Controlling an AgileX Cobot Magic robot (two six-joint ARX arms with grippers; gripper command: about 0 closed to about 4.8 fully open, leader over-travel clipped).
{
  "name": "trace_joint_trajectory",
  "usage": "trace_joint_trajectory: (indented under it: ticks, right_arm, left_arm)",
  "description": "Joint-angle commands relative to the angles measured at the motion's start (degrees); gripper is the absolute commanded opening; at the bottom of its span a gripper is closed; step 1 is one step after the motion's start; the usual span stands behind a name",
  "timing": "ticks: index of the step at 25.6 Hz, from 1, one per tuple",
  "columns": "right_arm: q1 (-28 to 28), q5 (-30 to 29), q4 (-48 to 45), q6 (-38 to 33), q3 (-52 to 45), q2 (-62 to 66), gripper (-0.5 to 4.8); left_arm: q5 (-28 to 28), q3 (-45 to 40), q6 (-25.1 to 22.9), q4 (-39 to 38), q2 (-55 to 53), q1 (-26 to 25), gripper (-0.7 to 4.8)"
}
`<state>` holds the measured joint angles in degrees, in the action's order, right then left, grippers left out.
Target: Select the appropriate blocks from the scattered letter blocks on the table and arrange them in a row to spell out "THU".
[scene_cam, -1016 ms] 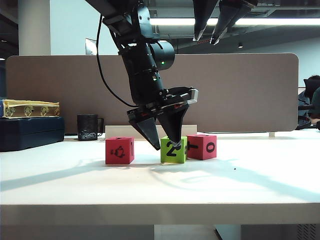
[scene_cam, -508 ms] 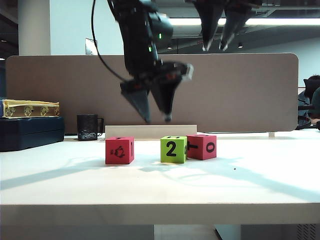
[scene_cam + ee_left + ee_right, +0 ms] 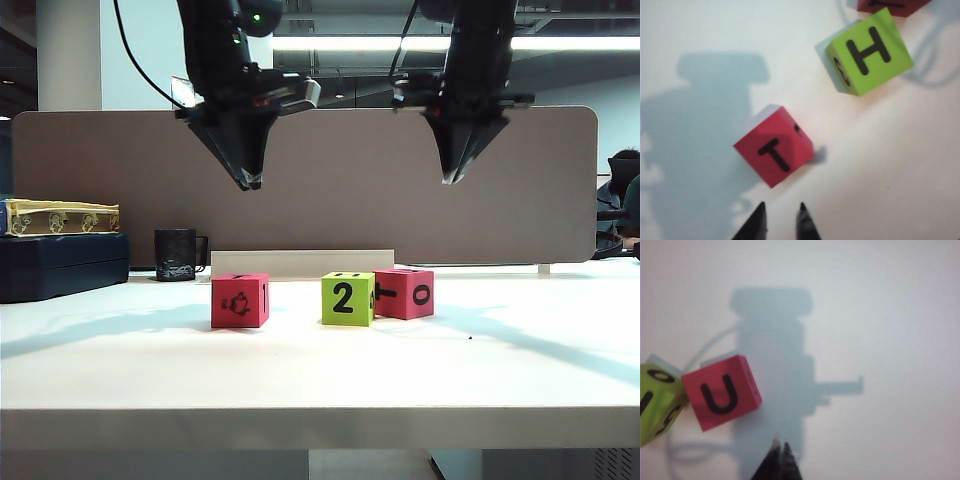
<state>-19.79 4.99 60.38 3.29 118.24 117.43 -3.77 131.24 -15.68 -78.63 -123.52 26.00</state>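
Arms both raised, pointing down at a tilt, nothing held. Left gripper [image 3: 244, 183] hangs over the pinkish-red T cube [image 3: 240, 300], fingers [image 3: 756, 223] nearly together, narrow gap. Right gripper [image 3: 453, 178] fingers [image 3: 781, 460] pressed together. Lime-green H cube [image 3: 347, 298] touches pinkish-red U cube [image 3: 405, 292], mid white bench [image 3: 320, 385]; T cube sits apart.

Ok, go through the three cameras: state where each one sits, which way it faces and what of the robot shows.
Exterior view: low at the table front edge, facing level across it; left gripper and right gripper hang above the blocks.
Left wrist view: looks down on the T block and H block; fingertips nearly together.
Right wrist view: looks down on the U block; tips shut.
Shared: the lime-green H block appears in all three.
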Motion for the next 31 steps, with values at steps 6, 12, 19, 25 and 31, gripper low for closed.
trace_joint_trajectory:
  ticks: [6,12,19,25,31]
  right_arm:
    - [0.46,-2.21,-4.59,-0.13,0.13,5.05,-0.01]
    - [0.66,-2.23,-7.19,-0.22,0.13,9.51,-0.01]
    - [0.61,-6.99,-7.17,-1.31,0.13,13.55,-0.01]
    - [-0.26,-9.94,-5.95,-1.77,0.15,13.75,-0.01]
    - [-1.29,-12.59,-3.45,-1.77,0.13,13.75,-0.01]
  left_arm:
    - [0.07,-0.07,0.24,-1.7,0.44,-3.28,0.11]
    - [-0.11,-0.07,0.02,-2.23,1.79,-3.28,-0.06]
    - [-0.13,-0.07,0.04,-2.01,3.06,-3.23,-0.06]
    - [-0.11,-0.07,0.02,-0.76,3.15,-3.28,-0.06]
    - [-0.11,-0.09,-0.04,-0.42,3.15,-3.34,-0.06]
